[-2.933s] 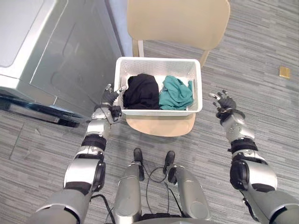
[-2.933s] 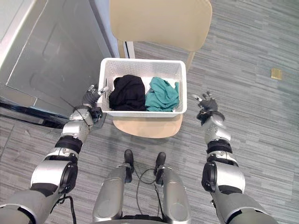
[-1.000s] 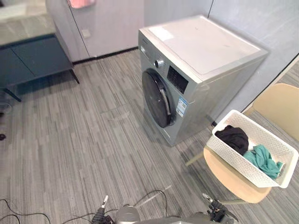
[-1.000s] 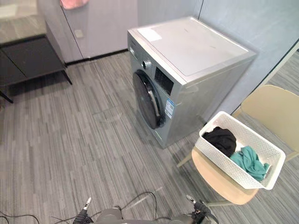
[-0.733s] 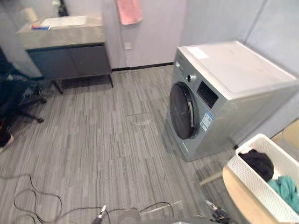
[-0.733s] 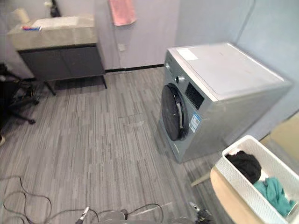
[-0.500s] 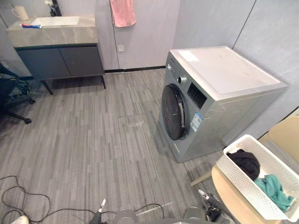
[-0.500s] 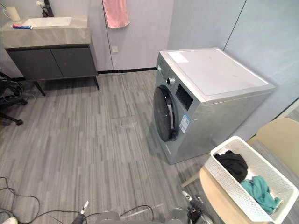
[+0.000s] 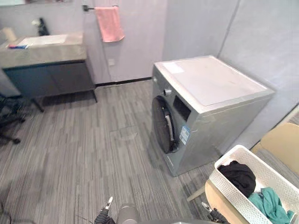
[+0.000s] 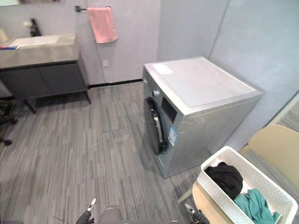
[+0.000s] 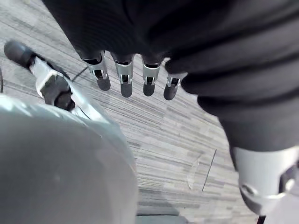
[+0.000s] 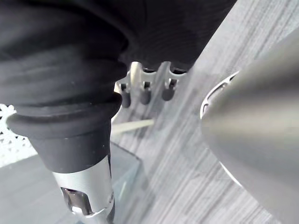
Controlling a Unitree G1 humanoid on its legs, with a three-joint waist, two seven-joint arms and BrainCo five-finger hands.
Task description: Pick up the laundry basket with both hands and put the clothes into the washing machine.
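Lower right of the head views: laundry basket sits on the chair with black and teal clothes inside, its rim near the side wall of the washing machine but apart from it. Machine door looks closed and faces a wide stretch of bare floor at frame left. Left hand and right hand hang low at the bottom edge, fingers straight, holding nothing, the left well apart from the basket, the right close to it.
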